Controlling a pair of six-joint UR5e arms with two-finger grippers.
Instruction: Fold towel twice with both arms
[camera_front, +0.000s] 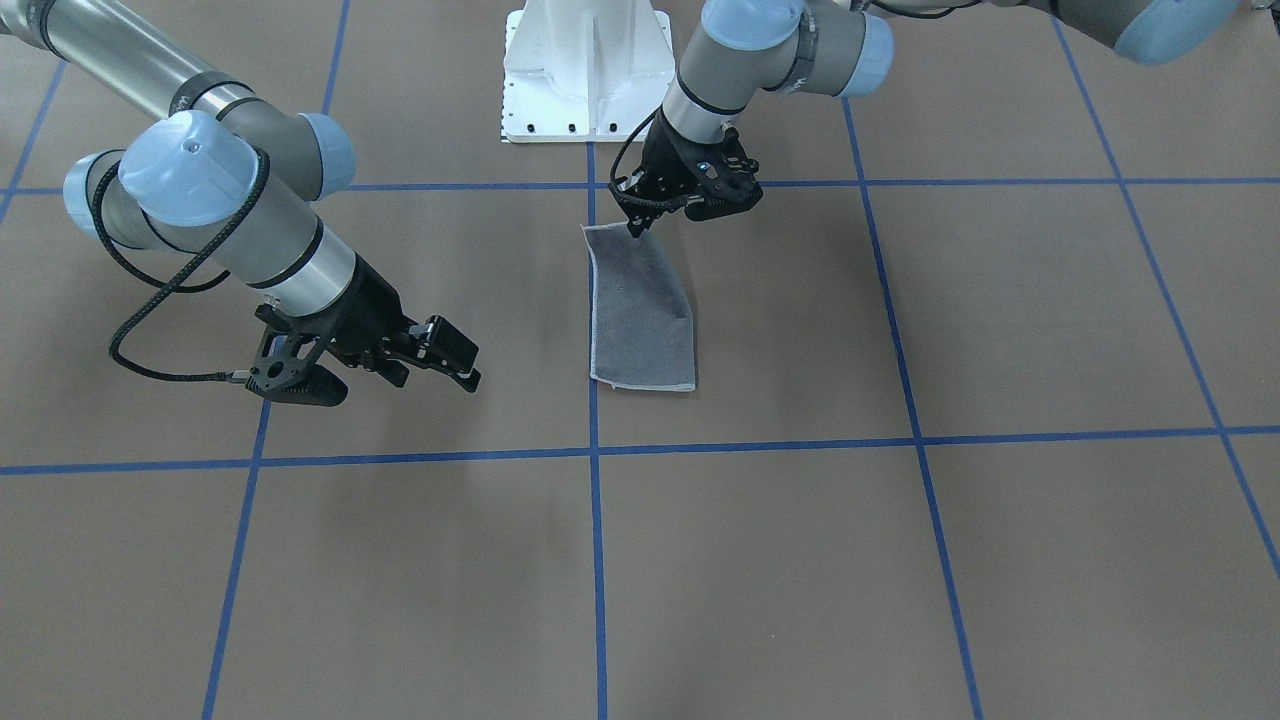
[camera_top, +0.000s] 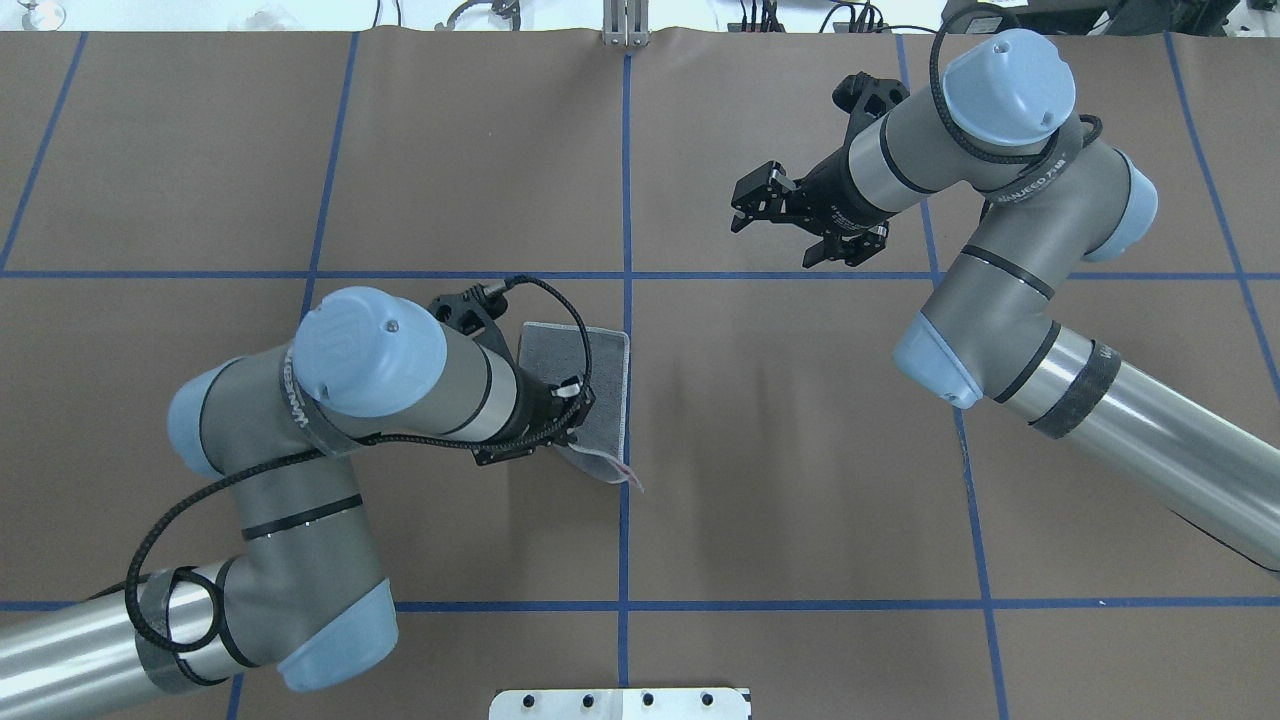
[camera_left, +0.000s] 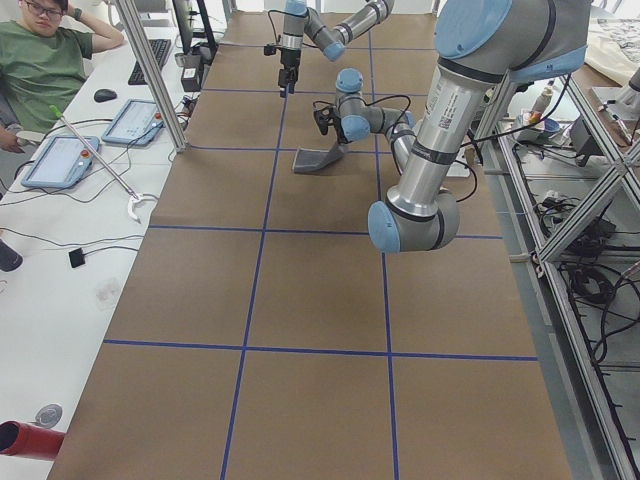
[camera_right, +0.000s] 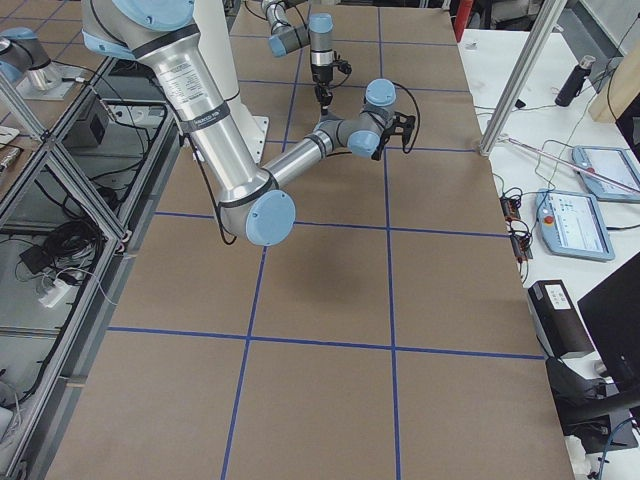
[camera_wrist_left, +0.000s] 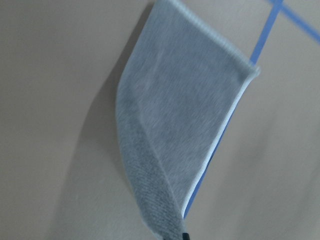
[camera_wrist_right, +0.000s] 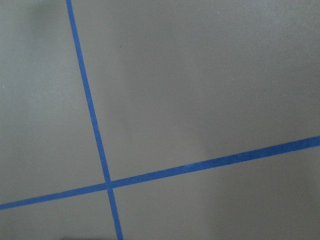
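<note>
The small dark grey terry towel (camera_front: 645, 320) with a light grey border is lying as a narrow strip on the brown tabletop (camera_front: 900, 550), apparently already folded once. The left gripper (camera_front: 637, 226) fingers are pinching its base-side corner and holding it raised. The right gripper (camera_front: 405, 378) is hovering released, well apart from the towel. Fold 2 is probably calling for carrying that end over to the far edge. No container is showing.

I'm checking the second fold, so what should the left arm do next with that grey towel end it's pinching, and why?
The left gripper is shut on one raised end of the towel, which is already a narrow strip; the right gripper hangs open, apart from it. So probably: carry that pinched end over onto the far end.
</note>
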